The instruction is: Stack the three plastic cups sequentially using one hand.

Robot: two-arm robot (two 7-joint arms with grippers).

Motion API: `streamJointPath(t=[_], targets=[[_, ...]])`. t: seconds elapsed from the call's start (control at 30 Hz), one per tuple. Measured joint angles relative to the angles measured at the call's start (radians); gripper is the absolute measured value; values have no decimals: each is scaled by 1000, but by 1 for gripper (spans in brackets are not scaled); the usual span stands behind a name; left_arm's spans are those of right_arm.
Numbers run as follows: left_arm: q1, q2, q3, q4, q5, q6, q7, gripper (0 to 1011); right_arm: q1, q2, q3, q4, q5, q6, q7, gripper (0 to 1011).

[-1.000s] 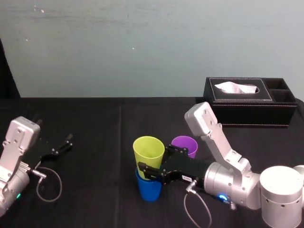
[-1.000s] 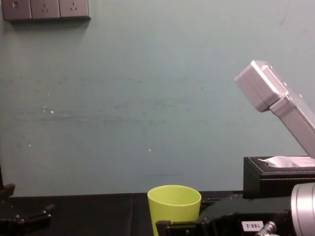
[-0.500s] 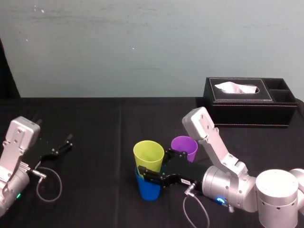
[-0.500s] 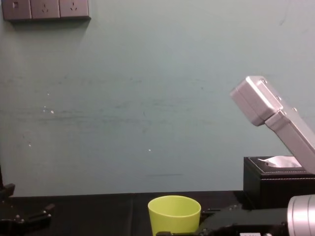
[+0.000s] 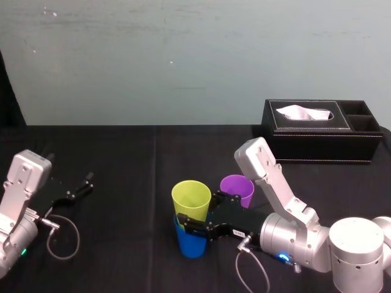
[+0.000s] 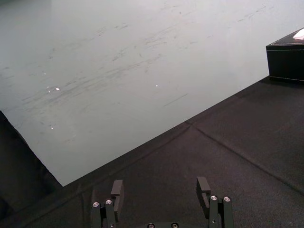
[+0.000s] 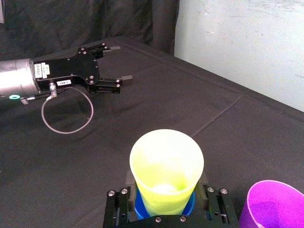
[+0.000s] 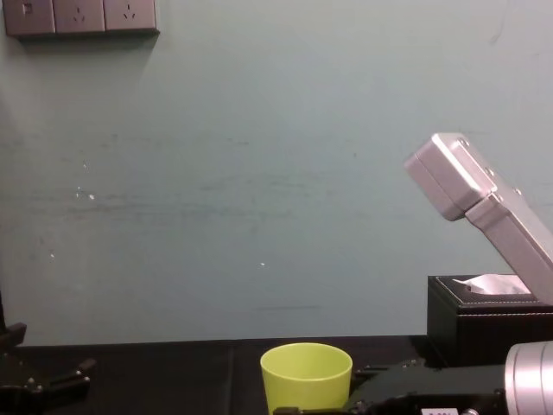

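Nesting in blue cup [image 5: 190,244], yellow-green cup [image 5: 191,196] within right gripper's [image 5: 198,210] grip.

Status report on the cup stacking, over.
Right gripper shut on yellow-green plastic cup, partway into blue plastic cup. Purple plastic cup upright beside them, unstacked. Left gripper open, parked left. Black tissue box well clear.

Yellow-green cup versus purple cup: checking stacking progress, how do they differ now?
The yellow-green cup is partway into the blue cup, gripped by the right gripper; the purple cup stands alone, untouched. The yellow-green cup's rim sits higher than the purple cup's. Both are upright. The left gripper is parked.
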Motion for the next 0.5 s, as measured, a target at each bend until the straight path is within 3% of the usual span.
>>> streamJointPath(t=[0.3, 0.5], targets=[[0, 0, 0, 0, 0, 0, 0, 1000, 0, 1, 0, -1, 0, 0, 0, 967], [0, 0, 0, 0, 0, 0, 0, 1000, 0, 1, 0, -1, 0, 0, 0, 1004]])
